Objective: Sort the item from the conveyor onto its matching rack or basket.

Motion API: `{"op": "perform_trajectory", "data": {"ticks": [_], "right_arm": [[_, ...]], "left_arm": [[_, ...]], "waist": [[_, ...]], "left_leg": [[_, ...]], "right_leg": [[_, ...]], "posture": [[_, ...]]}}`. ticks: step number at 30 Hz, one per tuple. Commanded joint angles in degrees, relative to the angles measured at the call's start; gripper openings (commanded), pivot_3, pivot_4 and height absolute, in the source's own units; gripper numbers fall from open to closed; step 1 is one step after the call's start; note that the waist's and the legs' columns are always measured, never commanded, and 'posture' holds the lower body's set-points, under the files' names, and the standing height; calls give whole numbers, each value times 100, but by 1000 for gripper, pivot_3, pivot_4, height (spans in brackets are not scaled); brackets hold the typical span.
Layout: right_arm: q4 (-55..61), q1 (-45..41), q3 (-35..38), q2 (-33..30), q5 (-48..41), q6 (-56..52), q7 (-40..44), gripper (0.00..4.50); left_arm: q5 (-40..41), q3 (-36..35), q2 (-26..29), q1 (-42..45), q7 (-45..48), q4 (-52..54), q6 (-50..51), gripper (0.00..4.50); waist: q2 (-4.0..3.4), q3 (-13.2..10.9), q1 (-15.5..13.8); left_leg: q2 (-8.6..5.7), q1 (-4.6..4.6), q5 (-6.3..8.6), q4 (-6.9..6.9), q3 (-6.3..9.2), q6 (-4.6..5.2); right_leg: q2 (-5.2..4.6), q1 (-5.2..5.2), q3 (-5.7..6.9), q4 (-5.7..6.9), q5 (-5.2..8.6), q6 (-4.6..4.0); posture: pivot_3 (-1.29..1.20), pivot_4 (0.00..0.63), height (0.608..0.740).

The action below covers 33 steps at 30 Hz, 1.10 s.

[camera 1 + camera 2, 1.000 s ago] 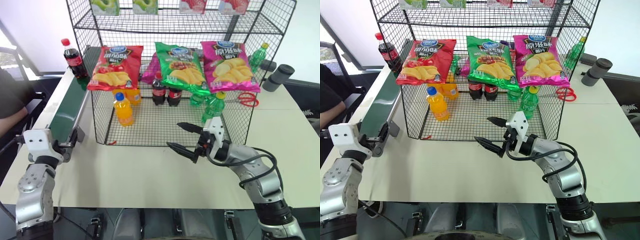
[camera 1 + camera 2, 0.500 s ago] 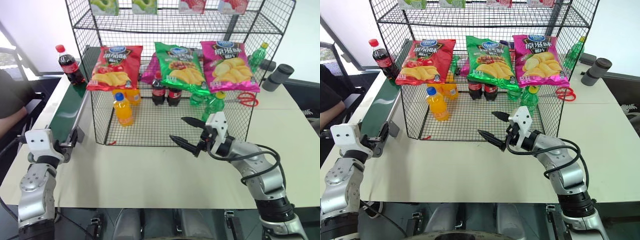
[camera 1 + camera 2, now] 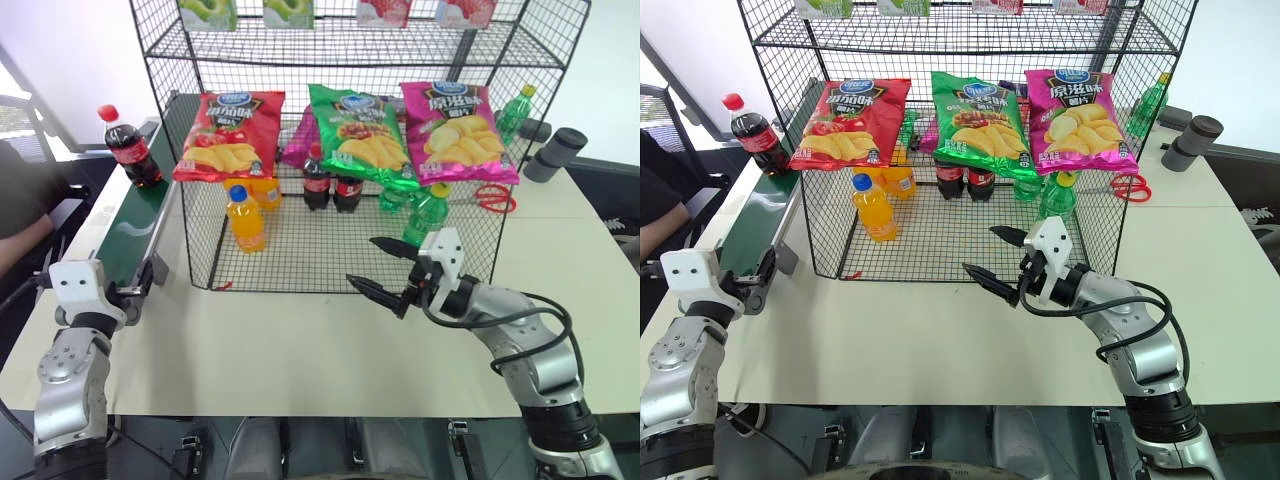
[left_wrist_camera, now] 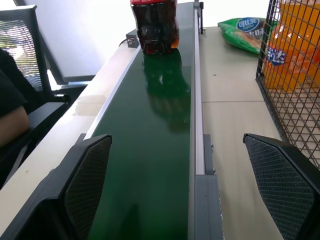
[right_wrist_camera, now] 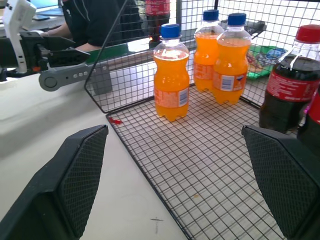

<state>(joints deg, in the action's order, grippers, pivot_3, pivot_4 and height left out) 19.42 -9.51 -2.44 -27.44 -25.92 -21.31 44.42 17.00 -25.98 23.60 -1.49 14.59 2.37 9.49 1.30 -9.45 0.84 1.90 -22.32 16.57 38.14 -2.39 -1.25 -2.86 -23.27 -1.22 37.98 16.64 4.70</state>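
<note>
The item, a small cola bottle point(image 3: 122, 148) with a red cap, stands upright on the dark green conveyor point(image 3: 135, 225) at the left. My left gripper point(image 3: 135, 288) is open at the belt's near end, its fingers either side of the belt point(image 4: 150, 125), with the bottle point(image 4: 156, 25) farther up. The black wire rack point(image 3: 300, 268) stands at the table's middle. In front of its open lower tier my right gripper point(image 3: 363, 262) is open and empty, pointing in at the orange bottles point(image 5: 171, 87).
Three chip bags point(image 3: 355, 130) hang on the rack's front. Inside stand orange drinks point(image 3: 246, 215), colas point(image 3: 318, 180) and green bottles point(image 3: 430, 215). Red scissors point(image 3: 492, 198) and a grey cylinder point(image 3: 558, 155) lie right. A person's arm point(image 3: 22, 235) rests left of the conveyor.
The cola bottle has travelled along the belt toward its near end and my left gripper. My left arm has stayed nearly in place; my right arm has shifted a little to the right.
</note>
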Motion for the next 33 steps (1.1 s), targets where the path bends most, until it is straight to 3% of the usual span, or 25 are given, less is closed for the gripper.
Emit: {"op": "perform_trajectory", "data": {"ticks": [1, 33], "right_arm": [[63, -10, -55, 64, 11, 159, 49, 4455], [-140, -183, -145, 251, 147, 254, 12, 4455]], "left_arm": [[138, -142, 38, 10, 26, 226, -38, 4500], [308, -358, 242, 367, -172, 129, -120, 4500]], "waist": [[0, 0, 3], [0, 0, 2]], "left_leg": [[0, 0, 0, 0, 0, 0], [-1, -2, 0, -1, 0, -1]], "right_leg": [[0, 0, 0, 0, 0, 0], [-4, -3, 0, -1, 1, -1]], "posture": [[0, 150, 734], [0, 150, 734]]}}
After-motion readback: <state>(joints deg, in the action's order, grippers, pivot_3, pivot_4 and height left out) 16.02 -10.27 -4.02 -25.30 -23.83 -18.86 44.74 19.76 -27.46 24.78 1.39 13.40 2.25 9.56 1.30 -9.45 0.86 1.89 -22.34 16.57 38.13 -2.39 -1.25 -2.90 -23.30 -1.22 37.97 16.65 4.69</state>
